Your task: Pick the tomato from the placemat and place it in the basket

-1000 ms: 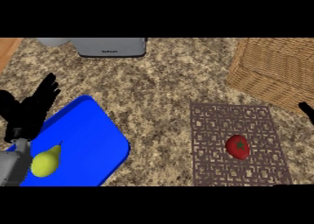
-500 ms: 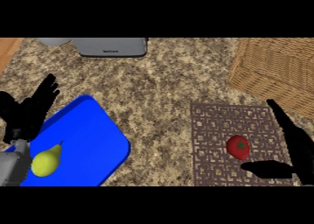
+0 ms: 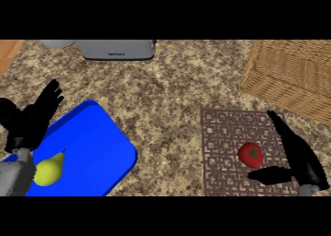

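Note:
A red tomato (image 3: 251, 154) with a green stem lies on the brown patterned placemat (image 3: 222, 143) at the lower right. My right hand (image 3: 300, 159) is open just right of the tomato, fingers straight and pointing away, thumb reaching in front of the tomato's near side; it is close beside the tomato, not closed round it. The wicker basket (image 3: 297, 73) stands at the upper right, beyond the placemat. My left hand (image 3: 28, 120) rests open at the left edge, fingers up.
A blue tray with a yellow pear (image 3: 49, 169) on it lies at the lower left. A grey appliance (image 3: 119, 49) stands at the back edge. Bare granite counter (image 3: 168, 92) lies between tray and placemat.
My right hand has come in from the right edge and moved left to the tomato's side, thumb in front of its near side. The left hand, tomato and pear have stayed put.

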`<move>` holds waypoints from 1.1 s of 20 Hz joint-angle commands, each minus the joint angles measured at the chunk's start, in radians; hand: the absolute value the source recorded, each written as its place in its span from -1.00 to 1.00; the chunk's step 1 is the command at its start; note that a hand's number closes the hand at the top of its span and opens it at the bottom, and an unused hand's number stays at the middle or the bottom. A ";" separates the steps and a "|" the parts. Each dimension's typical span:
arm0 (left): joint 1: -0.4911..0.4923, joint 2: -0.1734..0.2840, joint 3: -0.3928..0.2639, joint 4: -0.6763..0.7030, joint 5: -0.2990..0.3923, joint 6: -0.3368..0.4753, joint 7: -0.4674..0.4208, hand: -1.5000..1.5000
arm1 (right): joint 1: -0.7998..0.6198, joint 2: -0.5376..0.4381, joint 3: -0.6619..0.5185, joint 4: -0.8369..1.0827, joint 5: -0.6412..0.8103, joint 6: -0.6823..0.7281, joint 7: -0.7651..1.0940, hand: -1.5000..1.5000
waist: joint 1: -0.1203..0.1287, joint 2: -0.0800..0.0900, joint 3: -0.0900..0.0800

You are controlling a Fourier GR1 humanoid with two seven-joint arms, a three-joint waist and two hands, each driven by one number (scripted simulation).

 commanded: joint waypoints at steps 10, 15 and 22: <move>-0.024 -0.079 0.054 0.021 -0.068 -0.041 0.010 0.00 | 0.084 -0.006 -0.062 -0.048 -0.066 0.065 -0.133 -1.00 | -0.005 0.000 0.000; -0.082 -0.032 0.105 0.077 -0.056 -0.100 0.018 0.00 | 0.008 0.073 0.019 0.109 0.042 -0.036 -0.183 -1.00 | -0.002 0.001 0.000; 0.013 -0.094 0.094 -0.057 -0.092 -0.066 0.050 0.00 | 0.086 0.043 -0.014 0.102 0.077 -0.042 -0.196 -1.00 | -0.001 -0.001 0.000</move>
